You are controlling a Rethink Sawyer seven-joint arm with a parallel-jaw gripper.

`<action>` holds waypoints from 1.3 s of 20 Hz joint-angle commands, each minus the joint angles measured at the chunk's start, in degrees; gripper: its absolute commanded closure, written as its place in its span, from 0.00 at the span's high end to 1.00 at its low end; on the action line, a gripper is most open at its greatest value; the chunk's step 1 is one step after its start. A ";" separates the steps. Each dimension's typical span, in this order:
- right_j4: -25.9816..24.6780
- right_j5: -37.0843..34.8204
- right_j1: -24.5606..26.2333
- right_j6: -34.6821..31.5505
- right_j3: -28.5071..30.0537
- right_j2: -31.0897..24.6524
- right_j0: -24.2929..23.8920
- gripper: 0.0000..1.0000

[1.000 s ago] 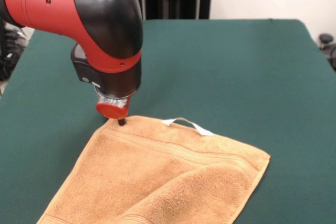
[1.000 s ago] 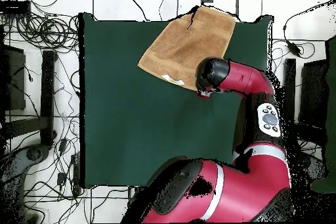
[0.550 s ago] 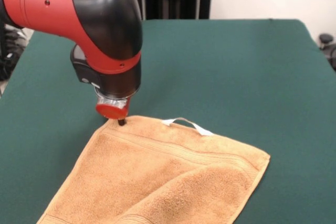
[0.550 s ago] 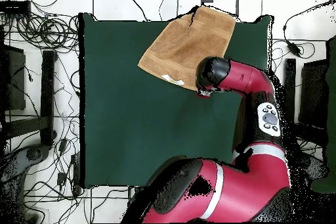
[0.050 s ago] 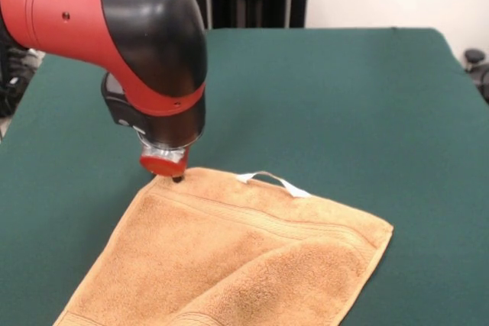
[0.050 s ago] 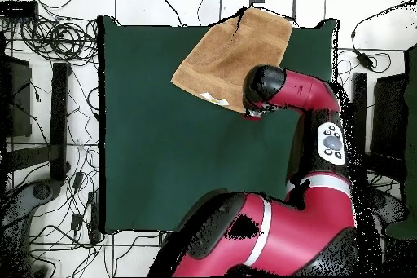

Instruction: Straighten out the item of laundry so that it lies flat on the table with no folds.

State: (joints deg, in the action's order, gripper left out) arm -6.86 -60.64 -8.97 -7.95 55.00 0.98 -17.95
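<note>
At the towel's far corner, on the bench (image 5: pixel 344 89): end effector (image 5: pixel 177 178) down with its dark tip touching the hem of the golden-tan towel (image 5: pixel 229 257). Tip position unchanged against the views from a second and half a second earlier. Arm (image 5: pixel 114 28) above the wrist swung slightly, elbow and upper link shifted in the overhead view, wrist housing a little lower and turned in the front view. Towel outline identical throughout; no drag, no lift.

Opening of the end effector: cannot tell. Only one short dark tip visible below the red collar, wrist housing in the way. Whether cloth is pinched or merely pressed: likewise undetermined.

Towel location: near one end of the bench, spread mostly flat but not finished. In the front view, a raised fold running diagonally across the nearer half, one layer lying over another. White loop tag (image 5: pixel 273 182) on the far hem, just beside the contacted corner. In the overhead view, towel (image 6: pixel 232 50) reaching to the bench edge, possibly past it.

Judgement: settling on the corner, grasp or pin stage, no straightening yet. Fold still to be pulled out; likely needs the corner drawn away from the overlapped part. Risk: corner slipping free if only pressed.
</note>
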 commanded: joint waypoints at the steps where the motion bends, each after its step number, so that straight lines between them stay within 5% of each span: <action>1: -6.41 -6.58 14.05 -13.69 -0.77 3.75 1.41 0.00; 11: -6.10 -11.57 15.61 -13.53 -4.85 5.26 2.33 0.00; 19: -7.36 18.63 10.40 -14.90 9.96 0.90 -1.73 0.00; 26: -12.88 40.52 8.96 -20.63 15.76 3.85 0.59 0.00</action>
State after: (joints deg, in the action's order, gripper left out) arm -7.71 -53.41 -10.71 -7.95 59.24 3.71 -15.69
